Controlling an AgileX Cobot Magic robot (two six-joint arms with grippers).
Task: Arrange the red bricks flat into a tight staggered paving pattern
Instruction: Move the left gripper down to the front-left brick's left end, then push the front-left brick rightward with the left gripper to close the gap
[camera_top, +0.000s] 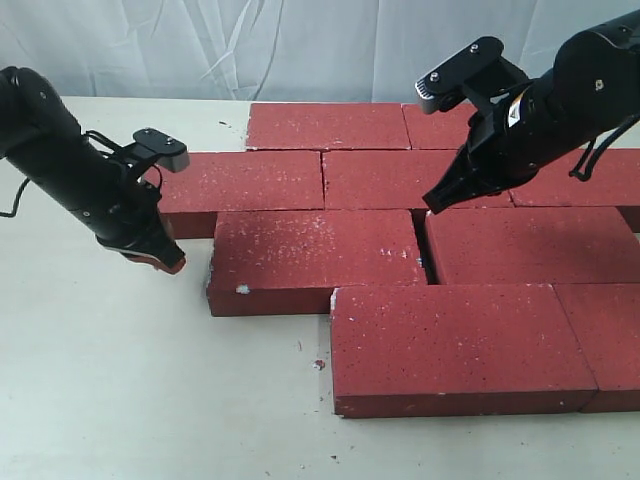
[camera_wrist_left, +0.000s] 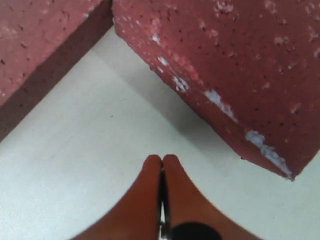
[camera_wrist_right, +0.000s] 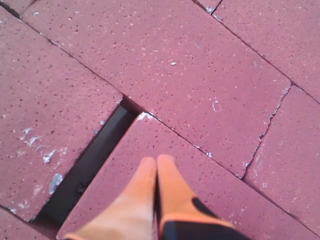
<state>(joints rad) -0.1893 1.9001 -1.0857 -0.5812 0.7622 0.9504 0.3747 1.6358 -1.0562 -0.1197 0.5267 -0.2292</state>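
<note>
White cloth backdrop (camera_top: 200, 50), pale desk (camera_top: 120, 400). The bricks (camera_top: 400, 180) lie flat in four staggered rows across the middle and right of the desk, with most joints tight.

Left gripper (camera_top: 160, 258): fingers pressed together, holding nothing. It is low over bare desk, near the left end of the third-row left brick (camera_top: 310, 255). In the left wrist view it is apart from the brick, not touching.

Between that brick and the right brick (camera_top: 530, 245) of the same row, a dark gap (camera_top: 421, 255) stands open.

Right gripper (camera_top: 437, 200): also pinched closed and empty, hovering above the brick tops just beside the gap's far end.

We read the step in hand as closing this gap. We would set the left fingertips low on the left brick's end face, at mid-width, so it slides straight and does not swing. Push slowly, keeping its long edge against the second row. Stop as the joint shuts, or the right brick may be driven out of line.
</note>
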